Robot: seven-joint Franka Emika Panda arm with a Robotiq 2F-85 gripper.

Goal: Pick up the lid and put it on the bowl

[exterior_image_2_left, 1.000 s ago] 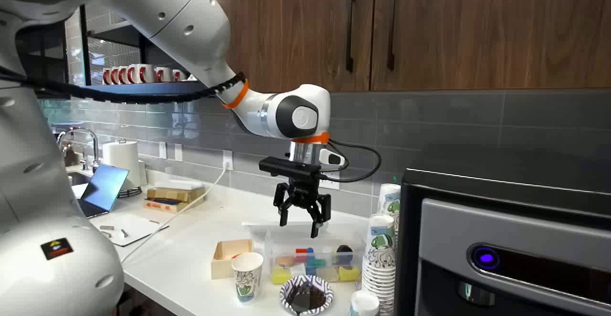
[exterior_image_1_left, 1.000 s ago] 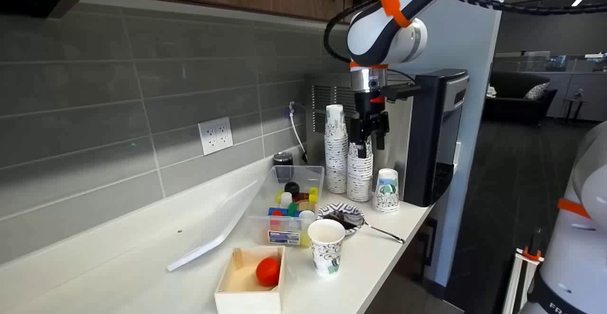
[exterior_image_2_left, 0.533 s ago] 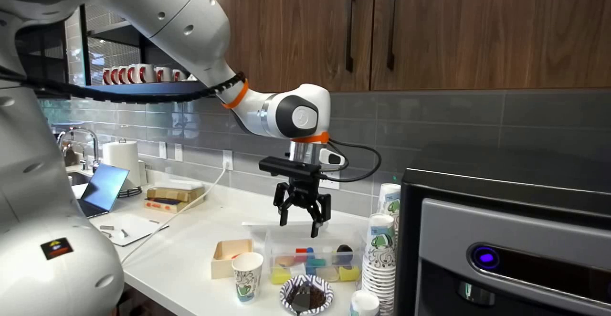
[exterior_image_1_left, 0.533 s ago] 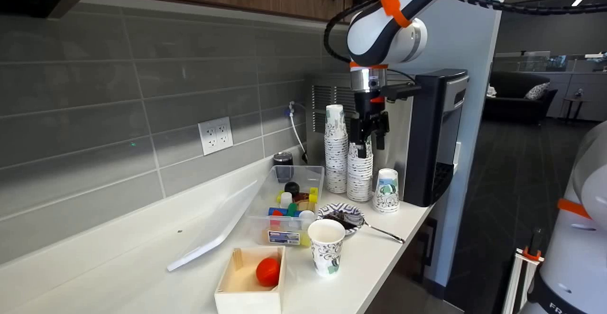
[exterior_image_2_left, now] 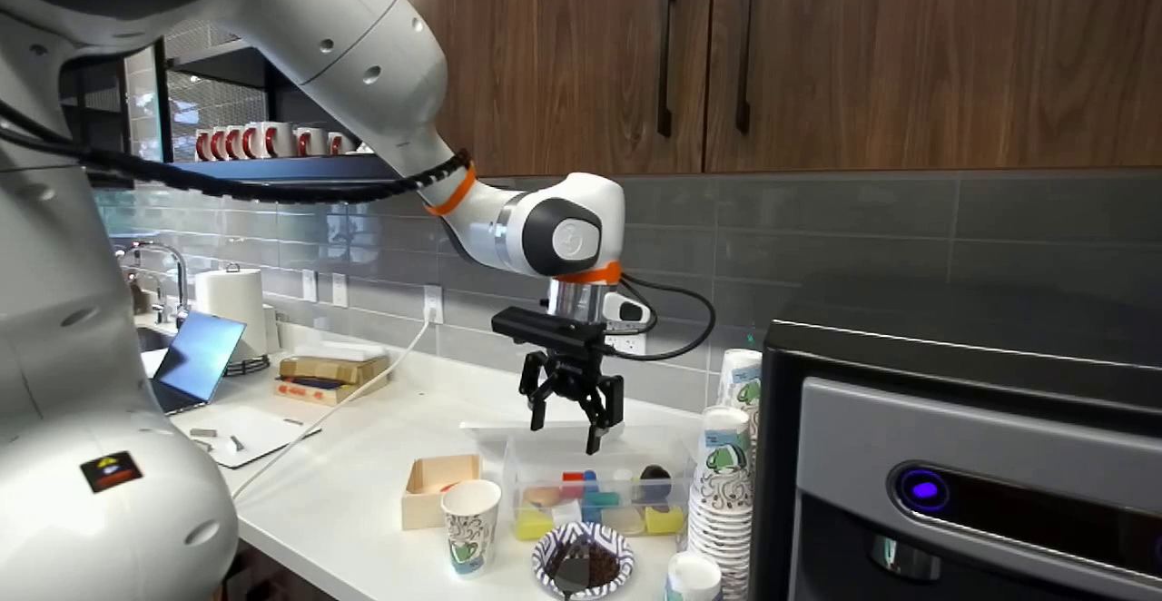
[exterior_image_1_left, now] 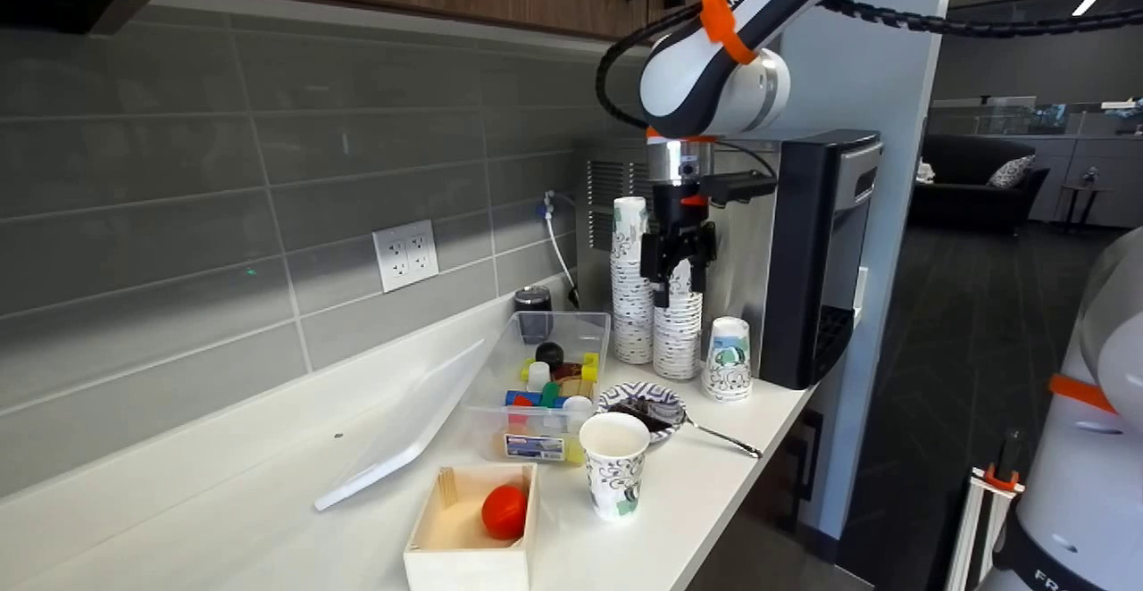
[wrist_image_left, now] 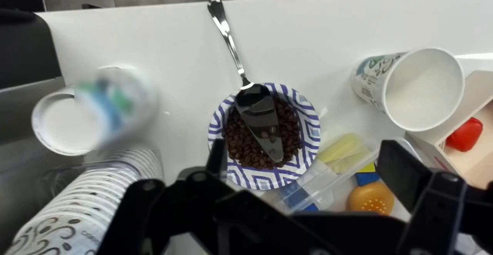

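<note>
The black two-finger gripper [exterior_image_2_left: 566, 433] hangs high over the white table [exterior_image_1_left: 295, 546], its fingers wide apart with nothing between them. In an exterior view, make the clear plastic tub [exterior_image_1_left: 580, 334] the middle of a clock; colourful pieces [exterior_image_1_left: 550, 392] lie inside it. The thin, flat, whitish plastic lid [exterior_image_1_left: 409, 430] sits tilted just beside it, between 8 and 9 o'clock; I can't tell if they touch. The gripper is at 2 o'clock, so it must cross over.

If it dips too soon, it could bump the tub. The lid looks slick, so a poor pinch might make it slide or flop. Set down crooked, a corner could drop inside.

At 7 o'clock is a pale wooden box [exterior_image_1_left: 469, 570] with a round red thing [exterior_image_1_left: 505, 512] in it. Near 5 stands a white patterned paper cup [exterior_image_1_left: 616, 479]; a swinging lid could tip it. Between 3 and 4 is a purple-and-white paper dish [exterior_image_1_left: 632, 392] of brown beans [wrist_image_left: 242, 145] with a metal spoon [wrist_image_left: 256, 104]. Tall stacks of printed white paper cups [exterior_image_1_left: 633, 305] near 2 o'clock could get knocked.
</note>
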